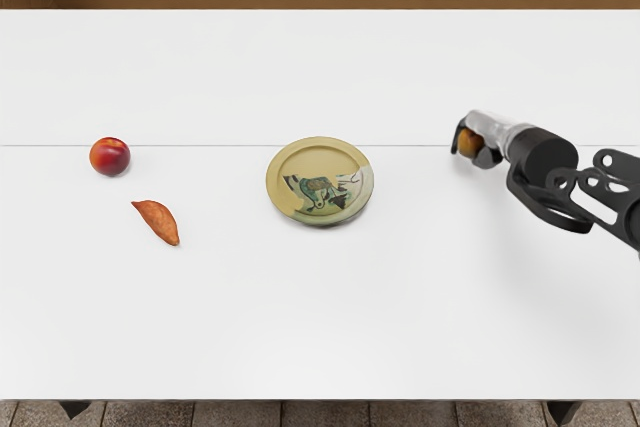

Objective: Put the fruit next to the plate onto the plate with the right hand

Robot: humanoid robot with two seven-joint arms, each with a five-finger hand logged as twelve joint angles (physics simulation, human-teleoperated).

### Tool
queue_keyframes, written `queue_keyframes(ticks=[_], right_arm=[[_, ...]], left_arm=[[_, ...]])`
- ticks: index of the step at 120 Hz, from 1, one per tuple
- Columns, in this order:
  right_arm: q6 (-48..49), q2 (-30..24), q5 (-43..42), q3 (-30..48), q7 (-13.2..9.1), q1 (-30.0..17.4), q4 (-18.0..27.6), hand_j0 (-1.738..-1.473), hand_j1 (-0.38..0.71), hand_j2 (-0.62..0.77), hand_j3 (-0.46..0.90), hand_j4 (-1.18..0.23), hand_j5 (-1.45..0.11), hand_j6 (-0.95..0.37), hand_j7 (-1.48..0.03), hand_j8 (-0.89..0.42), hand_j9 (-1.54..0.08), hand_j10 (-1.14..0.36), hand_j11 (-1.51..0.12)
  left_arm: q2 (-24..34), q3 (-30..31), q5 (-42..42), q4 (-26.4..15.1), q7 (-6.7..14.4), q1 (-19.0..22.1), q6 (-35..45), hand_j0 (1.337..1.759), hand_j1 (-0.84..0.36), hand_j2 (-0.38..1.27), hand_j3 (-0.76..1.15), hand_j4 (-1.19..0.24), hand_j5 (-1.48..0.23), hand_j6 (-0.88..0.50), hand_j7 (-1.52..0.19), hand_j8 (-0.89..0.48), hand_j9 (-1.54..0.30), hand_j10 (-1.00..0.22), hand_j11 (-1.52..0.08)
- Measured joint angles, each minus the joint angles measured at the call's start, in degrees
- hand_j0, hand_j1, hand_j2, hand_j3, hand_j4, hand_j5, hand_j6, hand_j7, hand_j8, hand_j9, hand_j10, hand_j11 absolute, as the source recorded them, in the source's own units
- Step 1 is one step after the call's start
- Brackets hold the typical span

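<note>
The fruit (467, 139) sits inside the right hand (482, 144), well to the right of the plate (288, 163) and at about the same depth as the plate's far edge. Only a small, rounded, orange-brown patch of it shows between the fingers, which are curled closely round it in a grasp. Whether the hand touches the table (320, 317) or is held above it cannot be told. The hand is dark with a pale metallic cuff behind it, and its arm, made of glossy black links with open ring-like shapes, comes in from the right edge. The plate is round and shallow with a dull mustard-yellow glaze and a painted patch of green, white and dark tones on its near right part; nothing lies on it. The table is smooth, matt white, with a thin seam running left to right across it. Far to the left lies a round red-and-orange peach (110, 156), and just nearer than it a tapered, rough-skinned, orange-brown sweet potato (157, 220), pointed at both ends.
</note>
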Motion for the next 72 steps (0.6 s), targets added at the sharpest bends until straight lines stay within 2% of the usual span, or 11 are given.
queue_keyframes(ticks=[2, 14, 34, 53, 72], right_arm=[[0.4, 0.0, 0.1, 0.0, 0.0, 0.3, 0.0, -1.636, 0.48, -0.04, 0.00, -0.52, -1.10, -0.18, -1.05, -0.42, -1.06, -0.79, -1.07], [2.9, 0.2, 0.4, 0.0, 0.0, 3.1, 0.5, -1.630, 0.45, -0.08, 0.00, -0.51, -1.14, -0.23, -1.06, -0.48, -1.09, -0.79, -1.10], [6.1, 0.6, 1.5, 0.0, 0.0, 7.6, 1.9, -1.626, 0.44, -0.09, 0.00, -0.53, -1.14, -0.26, -1.06, -0.50, -1.10, -0.79, -1.10], [7.3, 3.4, 2.2, -0.3, 0.0, 11.0, 3.6, -1.623, 0.45, -0.08, 0.00, -0.52, -1.14, -0.26, -1.06, -0.49, -1.11, -0.78, -1.12], [7.4, 6.8, 1.8, -0.6, 0.0, 12.2, 5.9, -1.623, 0.43, -0.12, 0.00, -0.55, -1.12, -0.28, -1.05, -0.52, -1.10, -0.78, -1.10]], left_arm=[[0.0, 0.0, 0.0, 0.0, 0.0, 0.0, 0.0, 1.658, 0.33, 0.00, 0.00, -0.02, -0.02, -0.02, -0.02, -0.02, -0.02, -0.01, -0.02], [0.0, 0.0, 0.0, 0.0, 0.0, 0.0, 0.0, 1.658, 0.33, 0.00, 0.00, -0.02, -0.02, -0.02, -0.02, -0.02, -0.02, -0.02, -0.02], [0.0, 0.0, 0.0, 0.0, 0.0, 0.0, 0.0, 1.658, 0.33, 0.00, 0.00, -0.02, -0.02, -0.02, -0.02, -0.02, -0.02, -0.02, -0.02], [0.0, 0.0, 0.0, 0.0, 0.0, 0.0, 0.0, 1.658, 0.33, 0.00, 0.00, -0.02, -0.02, -0.02, -0.02, -0.02, -0.02, -0.02, -0.02], [0.0, 0.0, 0.0, 0.0, 0.0, 0.0, 0.0, 1.658, 0.33, 0.00, 0.00, -0.02, -0.02, -0.02, -0.02, -0.02, -0.02, -0.01, -0.02]])
